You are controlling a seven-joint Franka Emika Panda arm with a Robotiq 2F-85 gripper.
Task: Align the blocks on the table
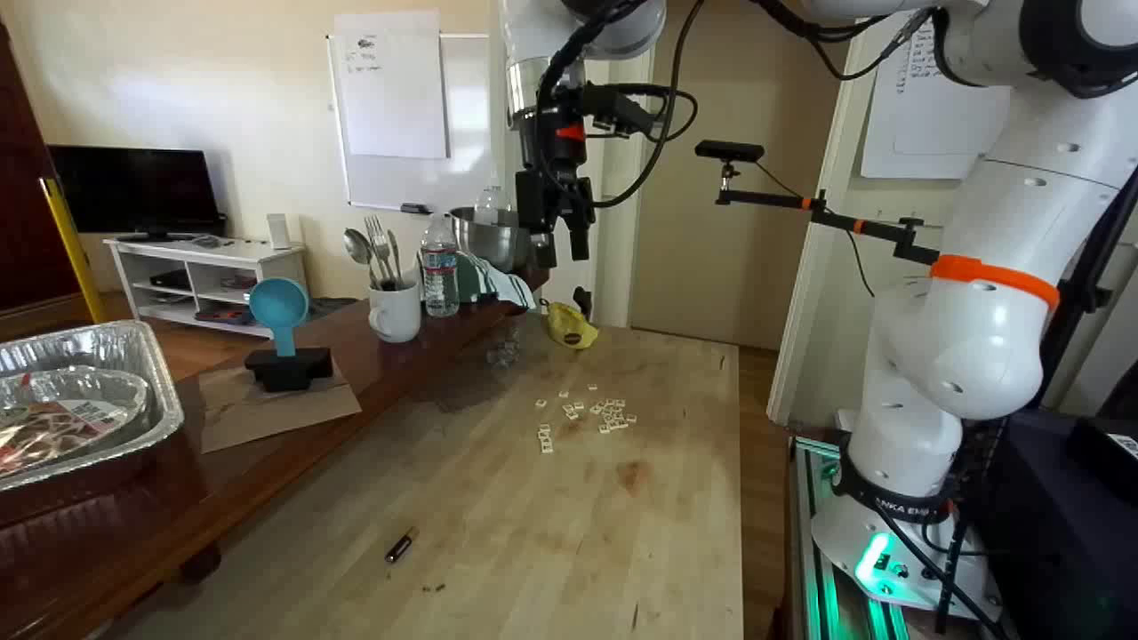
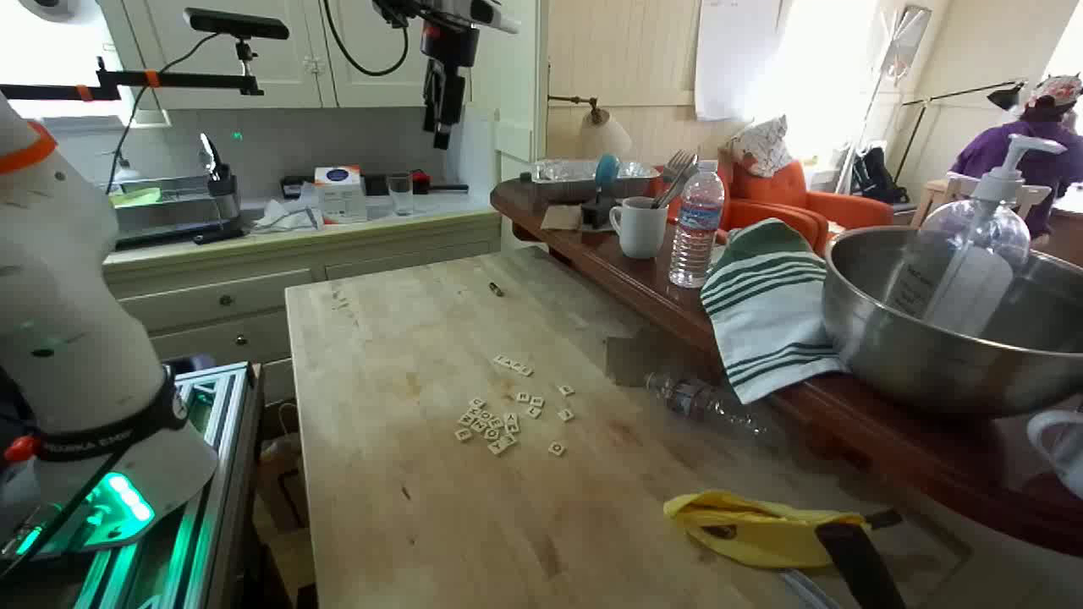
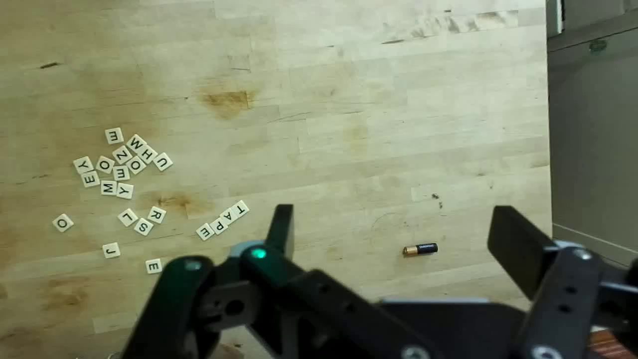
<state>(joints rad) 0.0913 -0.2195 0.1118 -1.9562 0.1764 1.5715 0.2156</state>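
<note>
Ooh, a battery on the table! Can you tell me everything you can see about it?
The battery is a little cylinder, mostly black with a shiny copper-coloured end. Pale writing on the black part is too blurry to read for sure. It lies on its side on the table, copper end pointing roughly toward the blocks, and only the table touches it. The open gripper hangs well above the table, not holding it.

Soft daylight surrounds me; a far window (image 2: pixel 46 55) glares white, the robot base (image 1: pixel 876 560) glows green, the wrist view shows blocks (image 3: pixel 121 155) crisply.
</note>
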